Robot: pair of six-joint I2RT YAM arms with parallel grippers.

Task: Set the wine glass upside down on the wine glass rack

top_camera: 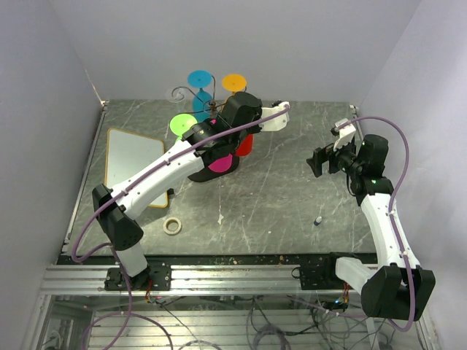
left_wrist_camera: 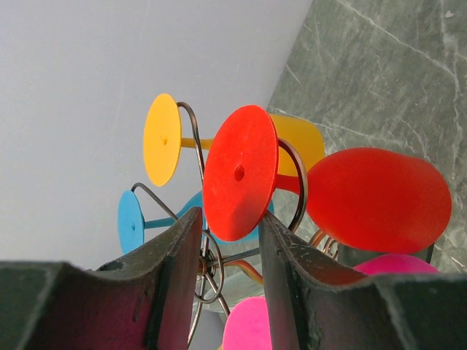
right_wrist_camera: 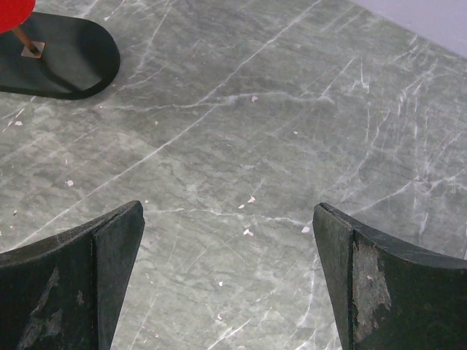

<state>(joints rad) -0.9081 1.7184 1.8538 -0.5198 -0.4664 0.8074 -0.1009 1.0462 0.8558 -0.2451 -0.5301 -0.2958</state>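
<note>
The red wine glass (left_wrist_camera: 376, 200) hangs foot-up on the wine glass rack (right_wrist_camera: 66, 65) at the table's (right_wrist_camera: 292, 146) twelve o'clock. The left gripper (left_wrist_camera: 230, 226) is parted around its foot and the right gripper (right_wrist_camera: 228, 211) gapes. The glass is likely light, slick plastic, so grasp the stem.

The left arm (top_camera: 157, 171) and right arm (top_camera: 387, 226) share white link shells, black joint housings and black bases. A thin purple cable (top_camera: 400, 131) trails along each. The left gripper (left_wrist_camera: 230, 217) and right gripper (right_wrist_camera: 228, 208) have dark wedge-shaped fingers, the right's inner faces scuffed pale.
</note>
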